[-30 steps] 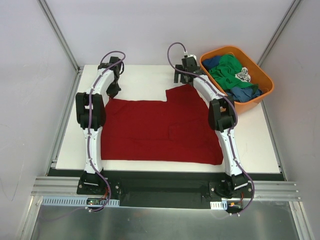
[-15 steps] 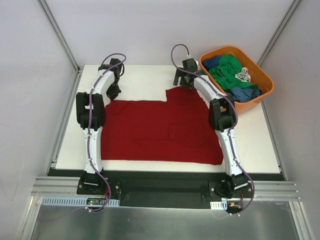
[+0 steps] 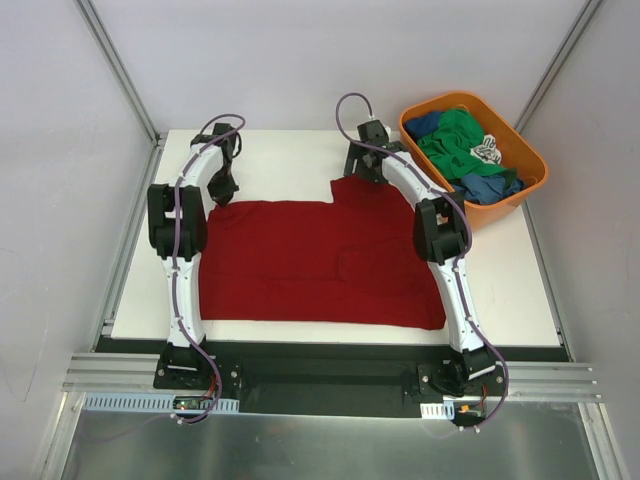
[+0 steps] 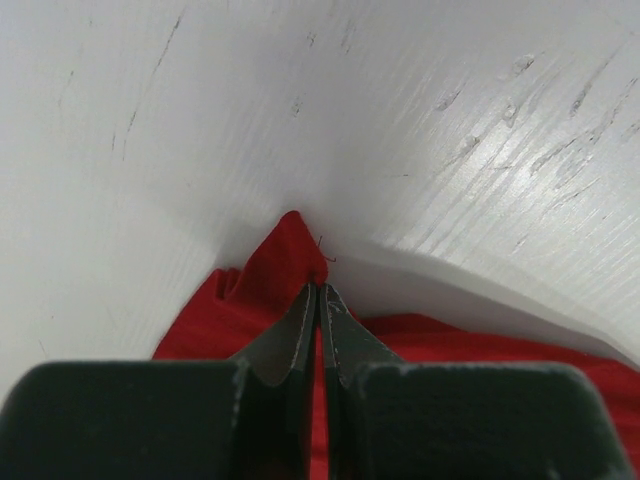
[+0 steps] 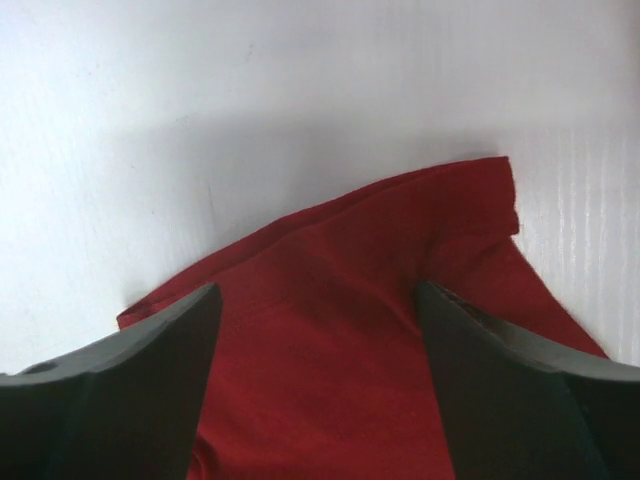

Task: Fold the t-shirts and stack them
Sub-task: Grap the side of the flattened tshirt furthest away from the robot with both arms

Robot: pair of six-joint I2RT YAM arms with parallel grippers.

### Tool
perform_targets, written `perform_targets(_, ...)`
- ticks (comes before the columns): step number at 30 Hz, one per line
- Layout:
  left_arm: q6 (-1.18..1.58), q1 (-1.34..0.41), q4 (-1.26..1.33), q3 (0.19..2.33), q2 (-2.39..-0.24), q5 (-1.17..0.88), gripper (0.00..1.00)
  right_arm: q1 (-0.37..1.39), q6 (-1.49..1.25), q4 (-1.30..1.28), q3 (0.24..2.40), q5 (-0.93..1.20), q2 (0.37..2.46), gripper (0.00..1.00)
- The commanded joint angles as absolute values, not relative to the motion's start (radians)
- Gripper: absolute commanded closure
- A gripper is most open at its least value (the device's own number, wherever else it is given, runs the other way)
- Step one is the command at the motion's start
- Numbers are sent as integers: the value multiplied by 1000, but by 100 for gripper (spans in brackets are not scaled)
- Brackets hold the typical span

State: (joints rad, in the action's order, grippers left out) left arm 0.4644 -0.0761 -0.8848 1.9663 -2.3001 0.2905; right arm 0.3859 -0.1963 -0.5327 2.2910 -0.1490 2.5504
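A large dark red t-shirt (image 3: 320, 260) lies spread flat on the white table (image 3: 290, 155). My left gripper (image 3: 222, 190) is at its far left corner, shut on a pinch of the red cloth (image 4: 290, 250). My right gripper (image 3: 362, 172) is open over the shirt's far right flap, its fingers (image 5: 170, 330) either side of the red cloth (image 5: 330, 330). Green (image 3: 455, 135) and blue (image 3: 490, 187) t-shirts lie bunched in the orange tub.
The orange plastic tub (image 3: 530, 150) stands at the table's far right corner, next to the right arm. Bare white table runs along the far edge behind the shirt. Grey walls and metal rails enclose the table.
Both grippers have come down and nearer to the shirt's far corners. The left one now pinches the corner. The shirt lies as before.
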Motion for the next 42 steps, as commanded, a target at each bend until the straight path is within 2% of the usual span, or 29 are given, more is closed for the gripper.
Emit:
perform_targets(1, 468, -66, -879, 1956, -2209, 267, 100, 410, -218, -618, 2319, -173, 2540, 28)
perform_targets(3, 466, -66, -877, 1948, -2203, 268, 100, 411, -230, -632, 2319, -204, 2539, 39)
perform_targets(4, 466, -66, -876, 1945, -2200, 270, 100, 411, -230, -637, 2319, -212, 2537, 50)
perform_targets(7, 466, -64, -871, 1936, -2187, 261, 100, 411, -242, -647, 2322, -238, 2536, 65)
perform_targets(14, 454, -64, -867, 1936, -2180, 256, 100, 411, -164, -543, 2295, -296, 2504, 78)
perform_targets(19, 454, -64, -867, 1933, -2166, 253, 100, 416, 32, -378, 2206, -230, 2435, 89)
perform_targets(25, 474, -64, -865, 1898, -2131, 238, 100, 452, 173, -227, 1998, -239, 2266, 93)
perform_targets(34, 509, -64, -857, 1758, -2030, 225, 100, 482, 213, -129, 1691, -158, 2039, 94)
perform_targets(42, 545, -74, -821, 1589, -1890, 216, 100, 514, 224, -127, 1499, -181, 1870, 95)
